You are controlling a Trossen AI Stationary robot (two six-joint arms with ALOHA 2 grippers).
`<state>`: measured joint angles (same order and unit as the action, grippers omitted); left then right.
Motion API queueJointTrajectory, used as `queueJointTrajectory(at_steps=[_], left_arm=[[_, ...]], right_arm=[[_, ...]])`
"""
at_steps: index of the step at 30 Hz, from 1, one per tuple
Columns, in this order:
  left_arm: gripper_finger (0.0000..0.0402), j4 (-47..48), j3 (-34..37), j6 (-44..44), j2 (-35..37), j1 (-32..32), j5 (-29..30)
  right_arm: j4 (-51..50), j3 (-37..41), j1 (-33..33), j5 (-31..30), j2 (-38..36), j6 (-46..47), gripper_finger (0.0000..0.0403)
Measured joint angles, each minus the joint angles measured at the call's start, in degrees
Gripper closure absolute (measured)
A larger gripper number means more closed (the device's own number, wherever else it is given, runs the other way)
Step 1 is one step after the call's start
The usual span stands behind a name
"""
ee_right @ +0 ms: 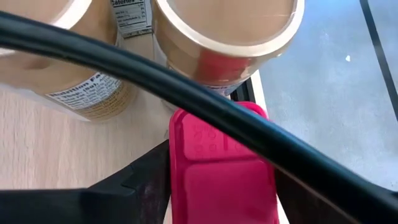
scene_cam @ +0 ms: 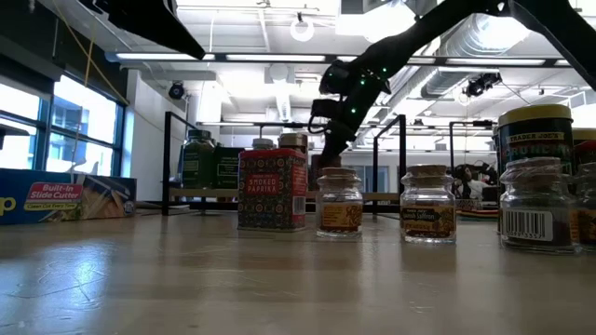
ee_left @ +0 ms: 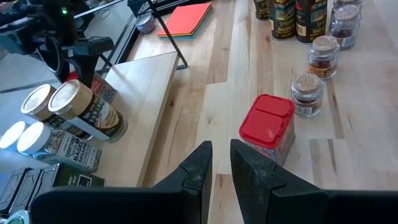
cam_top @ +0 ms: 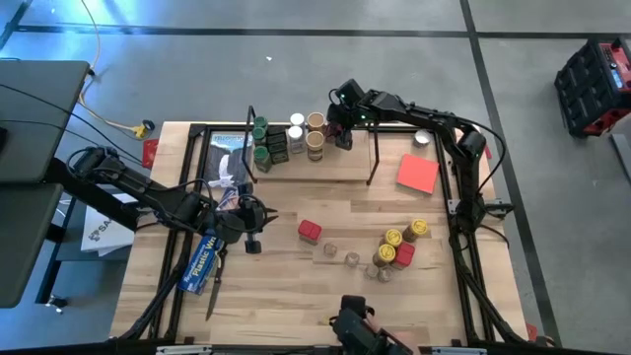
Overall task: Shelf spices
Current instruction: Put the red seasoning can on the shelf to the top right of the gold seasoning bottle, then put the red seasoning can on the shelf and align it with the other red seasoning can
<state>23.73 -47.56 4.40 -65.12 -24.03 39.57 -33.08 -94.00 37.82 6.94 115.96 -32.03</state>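
Observation:
The shelf (cam_top: 345, 170) stands at the table's far side, its wooden board bearing green-, white- and tan-lidded jars (cam_top: 315, 144). My right gripper (cam_top: 345, 136) reaches down over the board just right of the tan-lidded jars (ee_right: 224, 25), open around a red square tin (ee_right: 224, 174). More spices stand loose on the table: a red tin (cam_top: 310, 232), tiny clear jars (cam_top: 341, 254) and yellow-lidded jars (cam_top: 399, 240). My left gripper (ee_left: 221, 158) hovers left of that red tin (ee_left: 267, 127), shut but for a narrow gap, holding nothing. My right gripper has the red tin between its two fingers, one finger (ee_right: 146, 177) by each side wall (ee_right: 177, 162) near the lid. The fingers slant down from above. A black bar (ee_right: 186, 93) crosses in front, and the tin's foot is hidden, so whether it stands on the board does not show.
A long blue plastic-wrap box (cam_top: 202, 261) lies under my left arm at the table's left. A flat red card (cam_top: 418, 174) lies right of the shelf, and a small round tin (cam_top: 422, 137) behind it. Bare wood shows along the near edge.

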Motion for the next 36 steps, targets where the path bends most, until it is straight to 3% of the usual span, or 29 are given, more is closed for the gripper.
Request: queueJointTrajectory(at_steps=[23, 31, 36], left_arm=[[0.0348, 0.0, 0.0, 0.9, 0.0, 0.0, -1.0], [0.0348, 0.0, 0.0, 1.1, 0.0, 0.0, -1.1], [0.0348, 0.1, 0.0, 1.4, 0.0, 0.0, -1.8]], right_arm=[[1.2, 0.0, 0.0, 3.1, -0.6, -7.1, 0.0155], [0.8, 0.0, 0.0, 3.2, -6.2, -7.6, 0.0155], [-3.7, 0.0, -1.3, 0.8, -11.9, -0.9, 0.0155]])
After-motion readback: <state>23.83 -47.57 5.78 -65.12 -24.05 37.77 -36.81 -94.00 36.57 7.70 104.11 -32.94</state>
